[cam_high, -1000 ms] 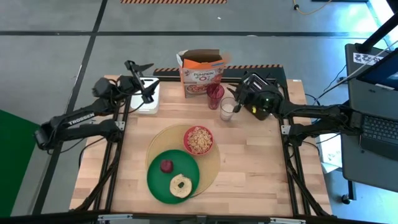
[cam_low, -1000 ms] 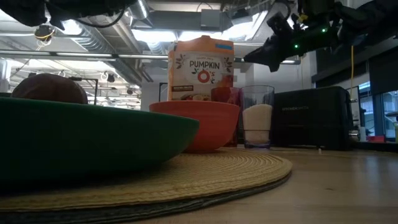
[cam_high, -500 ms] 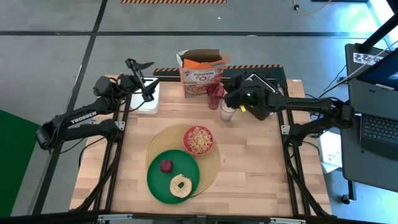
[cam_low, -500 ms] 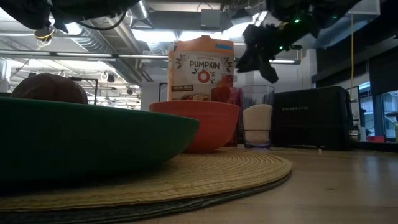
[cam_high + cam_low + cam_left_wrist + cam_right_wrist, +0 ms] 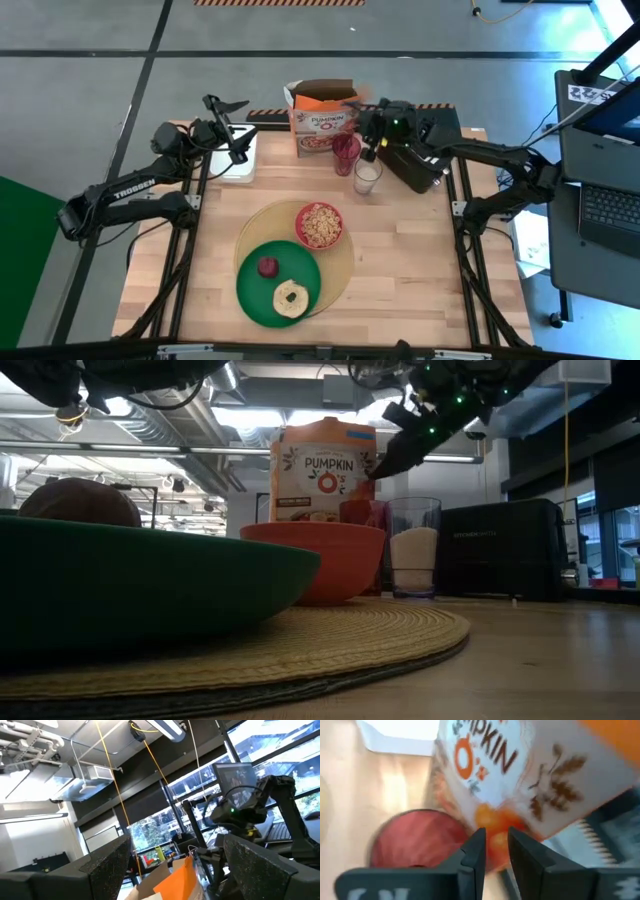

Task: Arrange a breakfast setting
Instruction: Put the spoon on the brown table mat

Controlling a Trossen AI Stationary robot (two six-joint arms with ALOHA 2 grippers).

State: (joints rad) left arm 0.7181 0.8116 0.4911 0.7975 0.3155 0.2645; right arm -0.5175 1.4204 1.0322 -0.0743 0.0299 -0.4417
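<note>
A round tan placemat lies at the table's middle. On it rest a green plate and a red bowl holding cereal. A dark-red fruit and a bagel-like bread ring lie on the plate. No gold spoon shows. My right gripper is partly open and empty, in the air above a red cup, beside the cereal box. Its wrist view shows the cup and the box beyond the fingers. My left gripper is open and empty above the white cutting board.
A glass of milk stands beside the red cup, below my right arm. A black toaster sits at the far right under that arm. Bare wood lies to the right of the placemat and along the near edge.
My right gripper has gone from above the toaster toward the table's left and far edge, passing over the milk glass. It now hangs above the red cup by the cereal box. My left arm and the setting have kept still.
</note>
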